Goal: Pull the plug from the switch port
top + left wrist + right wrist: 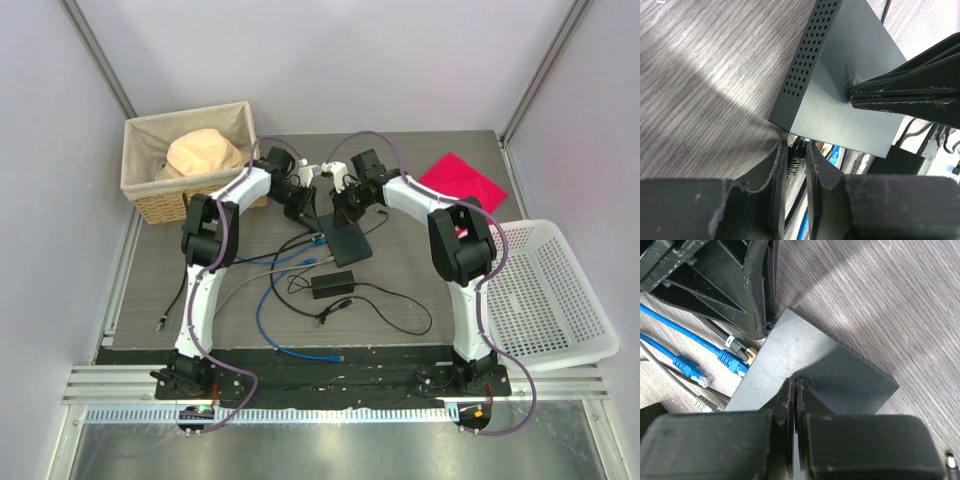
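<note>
The right claw [794,384], fingers together, is pressed on the likely network switch [840,367] while the stiff plug [796,161], best taken by its body, is flanked by the left claw [796,147], grip indiscernible.

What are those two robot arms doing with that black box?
They're working on the switch, trying to get a plug out of it. The right gripper is shut, with its tips pressed down on the switch's top, probably to keep it from sliding. The left gripper is at the socket edge, its fingers nearly closed around something dark. I can't tell if that's the plug. Blue cables lie beside the switch.
</note>
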Controlling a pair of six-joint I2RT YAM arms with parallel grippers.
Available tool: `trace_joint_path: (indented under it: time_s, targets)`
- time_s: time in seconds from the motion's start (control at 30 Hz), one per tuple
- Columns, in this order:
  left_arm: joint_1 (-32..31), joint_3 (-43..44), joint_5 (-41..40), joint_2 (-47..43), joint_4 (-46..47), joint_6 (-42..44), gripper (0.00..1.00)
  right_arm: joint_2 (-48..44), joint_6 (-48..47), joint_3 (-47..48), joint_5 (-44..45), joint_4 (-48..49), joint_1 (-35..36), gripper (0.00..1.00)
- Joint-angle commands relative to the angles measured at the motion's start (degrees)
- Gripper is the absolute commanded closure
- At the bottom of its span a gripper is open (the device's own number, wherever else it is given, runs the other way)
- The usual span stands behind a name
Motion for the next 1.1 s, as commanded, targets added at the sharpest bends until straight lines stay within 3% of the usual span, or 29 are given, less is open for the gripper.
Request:
trace_joint_path:
  time_s: [0.0,0.3,0.57,0.73,0.87,1.07]
  targets:
    - [-1.9,-1.9,-7.3,2.6,-2.3,1.9,1.0,4.0,-1.7,-1.6,5.4,-4.1,1.0,0.99]
    - [-2.0,-2.6,-5.5,2.1,-1.8,0.3,1.0,4.1,-1.4,-1.7,6.1,-4.0,1.0,0.99]
    - [-2.0,0.8,-5.7,2.6,-4.9,6.5,1.0,4.1,-1.0,-1.7,6.4,-4.1,1.0,0.99]
    - [-1.9,0.5,-8.8,1.8,-2.5,2.6,1.0,4.6,-0.9,-1.1,7.0,-4.5,1.0,0.99]
    - [-1.6,-2.5,-4.1,1.5,-3.1,1.0,1.0,4.3,-0.7,-1.3,7.2,-4.3,1.0,0.99]
    - [-0.3,1.1,-3.8,3.0,-5.1,2.8,1.0,3.5,-1.2,-2.6,7.8,-3.8,1.1,0.99]
